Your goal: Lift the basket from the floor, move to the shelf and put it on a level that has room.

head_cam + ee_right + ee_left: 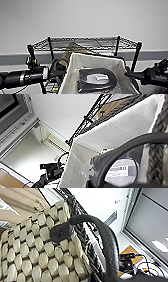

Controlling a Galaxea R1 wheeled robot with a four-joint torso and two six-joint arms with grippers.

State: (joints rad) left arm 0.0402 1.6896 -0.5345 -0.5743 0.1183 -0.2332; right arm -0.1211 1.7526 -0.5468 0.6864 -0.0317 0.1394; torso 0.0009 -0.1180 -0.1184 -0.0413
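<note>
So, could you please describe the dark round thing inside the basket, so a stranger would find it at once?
Start at the black wire shelf against the pale wall. In front of it is the basket with a cream fabric lining. At its bottom lies a black coiled item ringing a grey centre with a small white label, the only dark object against the pale lining.

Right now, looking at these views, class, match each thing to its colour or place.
Things:
1. basket
2. top tier of the shelf
3. loop handle
4. wall

Descriptions:
A. black wire grid
B. plain white, behind the rack
C. cream weave with white lining, raised between the two arms
D. dark curved band on the woven side

Pairs: 1-C, 2-A, 3-D, 4-B
</note>
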